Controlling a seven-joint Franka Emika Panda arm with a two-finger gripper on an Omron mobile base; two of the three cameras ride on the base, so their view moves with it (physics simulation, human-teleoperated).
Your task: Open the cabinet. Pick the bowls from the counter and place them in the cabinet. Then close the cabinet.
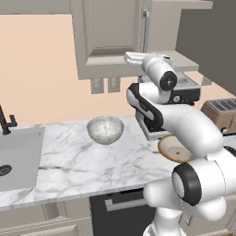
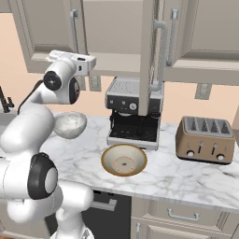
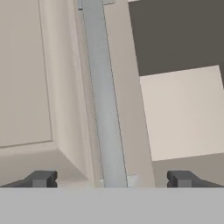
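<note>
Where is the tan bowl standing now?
The tan bowl stands on the counter, in front of the coffee machine and left of the toaster in the right base view.

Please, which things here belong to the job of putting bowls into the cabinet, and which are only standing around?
Belong to the job:
cabinet, one door already open
marbled bowl
tan bowl
counter
open gripper, at the left door's handle

Only standing around:
coffee machine
toaster
sink
</note>
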